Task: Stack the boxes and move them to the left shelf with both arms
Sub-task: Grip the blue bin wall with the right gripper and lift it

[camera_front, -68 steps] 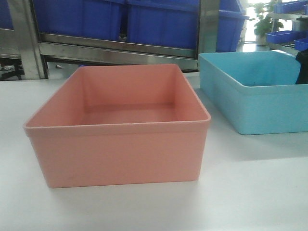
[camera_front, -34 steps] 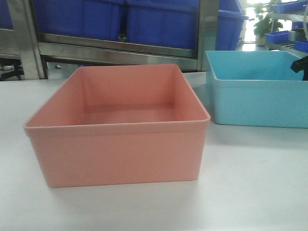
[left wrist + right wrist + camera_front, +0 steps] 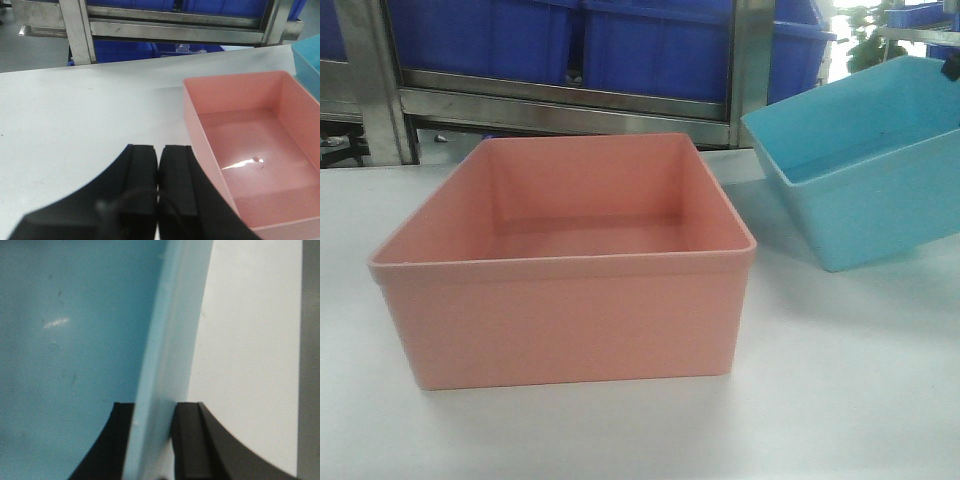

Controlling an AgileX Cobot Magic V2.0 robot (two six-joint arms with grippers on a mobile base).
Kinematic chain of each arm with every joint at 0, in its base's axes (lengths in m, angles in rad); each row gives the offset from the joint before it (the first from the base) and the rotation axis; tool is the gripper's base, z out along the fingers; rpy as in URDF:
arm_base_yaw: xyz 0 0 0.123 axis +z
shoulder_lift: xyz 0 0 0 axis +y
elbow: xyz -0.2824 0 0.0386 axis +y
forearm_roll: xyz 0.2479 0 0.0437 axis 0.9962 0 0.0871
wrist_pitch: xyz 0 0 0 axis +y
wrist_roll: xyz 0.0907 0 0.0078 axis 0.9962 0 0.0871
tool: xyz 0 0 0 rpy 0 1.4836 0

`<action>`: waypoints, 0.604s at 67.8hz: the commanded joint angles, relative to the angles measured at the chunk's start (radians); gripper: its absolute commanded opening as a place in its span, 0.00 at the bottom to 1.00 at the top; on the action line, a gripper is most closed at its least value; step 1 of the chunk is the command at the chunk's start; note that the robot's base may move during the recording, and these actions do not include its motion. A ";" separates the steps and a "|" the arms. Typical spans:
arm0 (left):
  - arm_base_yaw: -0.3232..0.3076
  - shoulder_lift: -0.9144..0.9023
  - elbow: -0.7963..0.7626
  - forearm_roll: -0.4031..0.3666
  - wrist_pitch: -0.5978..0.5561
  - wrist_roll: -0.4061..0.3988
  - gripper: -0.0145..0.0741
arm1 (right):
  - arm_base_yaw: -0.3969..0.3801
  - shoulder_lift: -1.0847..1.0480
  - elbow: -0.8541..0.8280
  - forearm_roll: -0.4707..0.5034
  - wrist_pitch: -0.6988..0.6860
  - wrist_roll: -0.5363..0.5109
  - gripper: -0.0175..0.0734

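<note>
A white desk [image 3: 840, 400] fills the lower part of the front view. Behind it stands a steel rack [image 3: 560, 105] holding dark blue crates [image 3: 650, 45].

The salmon pink tub [image 3: 570, 270] sits flat on the desk at the centre, open side up and with nothing inside. To its right, and apart from it, is the light teal-blue tub [image 3: 860, 180]. It is tilted, with its right side higher than its left and its opening turned toward the pink tub. Its lowest corner is close to the desk, but whether it touches cannot be told.

In the right wrist view, the right end effector [image 3: 154, 412] is clamped on one wall of the teal tub [image 3: 65, 340]. One black finger [image 3: 120, 440] is inside the tub and the other is outside, with the wall filling the narrow gap between them. In the front view only a small black piece of it [image 3: 952, 66] shows, at the tub's upper right rim.

In the left wrist view, the left end effector [image 3: 159, 150] has its two black fingers pressed together with nothing between them. It is held nearly level, well above the desk and away from the pink tub [image 3: 250, 145], without touching it. A thin black cable [image 3: 150, 197] crosses the fingers.
</note>
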 commanded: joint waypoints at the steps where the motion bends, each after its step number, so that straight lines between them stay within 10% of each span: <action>1: -0.008 0.001 -0.030 0.009 -0.069 -0.003 0.15 | -0.009 -0.144 -0.032 0.054 -0.016 0.020 0.25; 41: -0.008 0.001 -0.030 0.009 -0.071 -0.003 0.15 | 0.160 -0.432 -0.032 0.334 0.171 0.229 0.25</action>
